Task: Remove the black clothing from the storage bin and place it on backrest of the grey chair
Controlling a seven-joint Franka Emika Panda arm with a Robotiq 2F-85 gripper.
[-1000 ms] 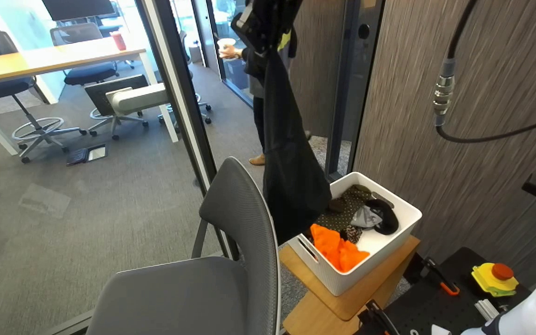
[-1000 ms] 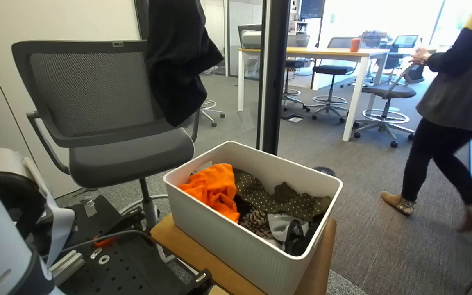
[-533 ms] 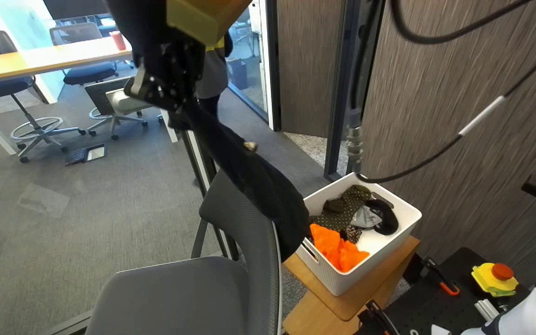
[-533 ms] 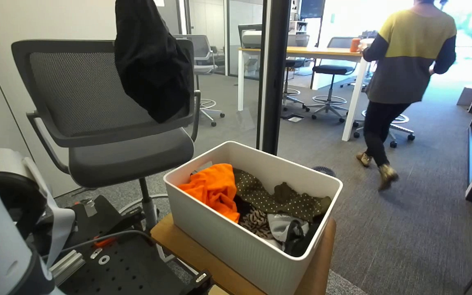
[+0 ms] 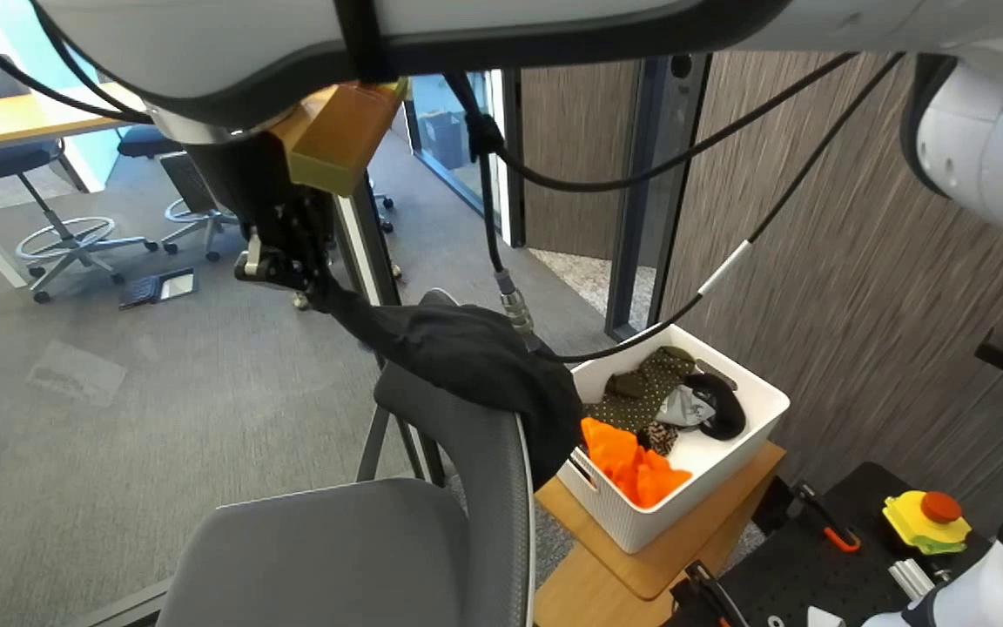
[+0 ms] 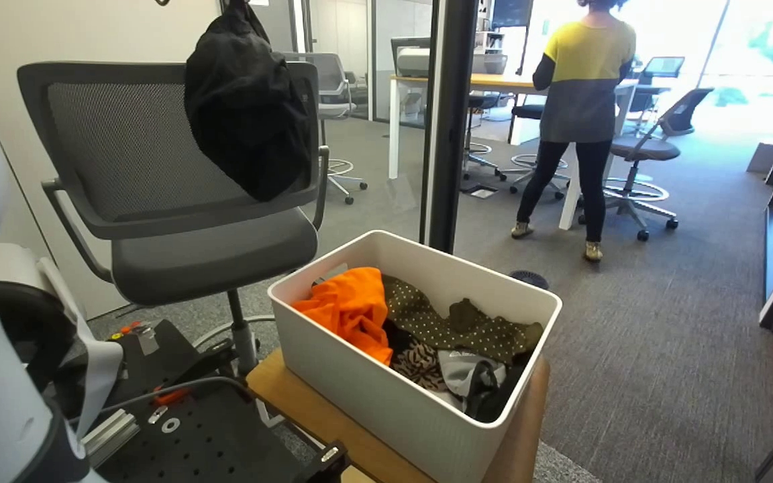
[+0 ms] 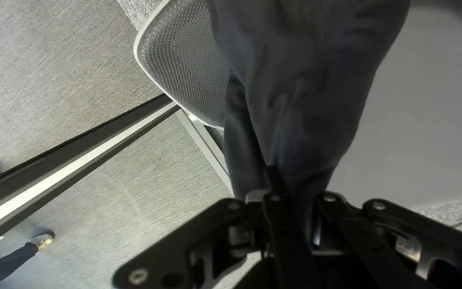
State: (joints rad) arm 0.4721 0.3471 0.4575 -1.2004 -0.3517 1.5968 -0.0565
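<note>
The black clothing (image 5: pixel 475 348) lies across the top of the grey chair's backrest (image 5: pixel 467 435). Its lower end hangs on the bin-facing side, over the right part of the backrest (image 6: pixel 125 147) in an exterior view (image 6: pixel 252 121). My gripper (image 5: pixel 320 292) is shut on the clothing's other end, beyond the backrest and above its top edge. In the wrist view the clothing (image 7: pixel 307 80) runs from between the jaws of the gripper (image 7: pixel 295 192) over the backrest (image 7: pixel 183 60); the fingertips are partly hidden by cloth. The white storage bin (image 5: pixel 619 522) stands beside the chair.
The bin holds an orange cloth (image 6: pixel 349 308), a dotted olive cloth (image 6: pixel 440 318) and other items. It stands on a wooden stand (image 5: pixel 641 575). A dark glass-partition post (image 6: pixel 447 127) rises near the chair. A cable (image 5: pixel 623 353) hangs from the arm. A person (image 6: pixel 588 100) stands farther back.
My gripper has moved away from the bin past the backrest and come lower. The clothing has gone from hanging beside the bin to lying over the backrest. The person has walked farther off.
</note>
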